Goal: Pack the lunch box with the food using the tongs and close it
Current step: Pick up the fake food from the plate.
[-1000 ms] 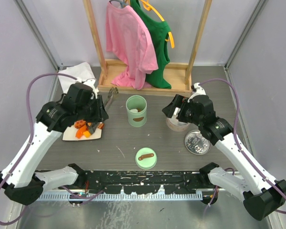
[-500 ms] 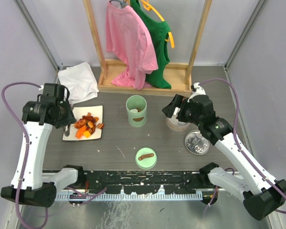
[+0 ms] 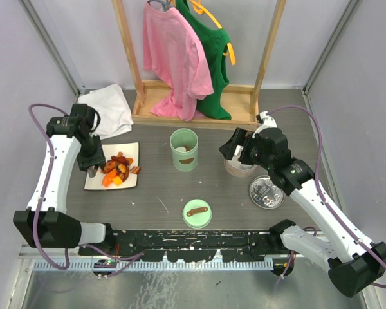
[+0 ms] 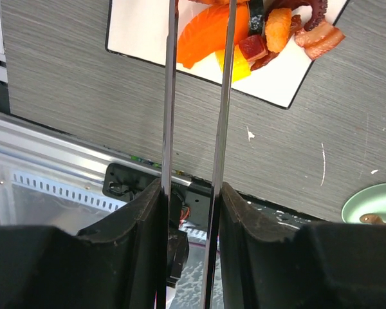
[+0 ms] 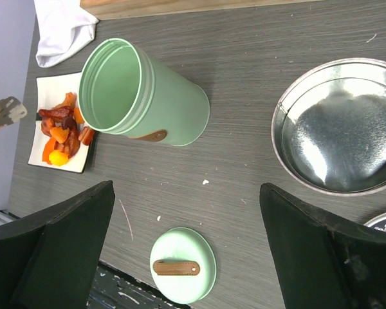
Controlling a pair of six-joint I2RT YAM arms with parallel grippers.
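My left gripper (image 4: 190,193) is shut on the tongs (image 4: 169,129). Their two thin metal arms run straight up from between its jaws, slightly apart, to the food (image 4: 209,38), a heap of orange, red and dark pieces on a white square plate (image 4: 141,32); the tips run off the top edge. From above, that gripper (image 3: 90,168) stands at the left edge of the plate (image 3: 96,182) beside the food (image 3: 119,170). The green lunch box (image 3: 184,149) stands upright and uncovered mid-table, its lid (image 3: 197,213) lying flat nearer me. My right gripper (image 5: 186,193) hangs open and holds nothing.
A metal bowl (image 3: 239,168) sits under my right wrist, with a round metal lid (image 3: 266,192) beside it. A white cloth (image 3: 106,109) lies behind the plate. A wooden rack (image 3: 193,119) with pink and green shirts stands at the back.
My left arm has swung off the plate to the left and drawn in; its gripper now stands at the plate's left edge. The right arm has not moved.
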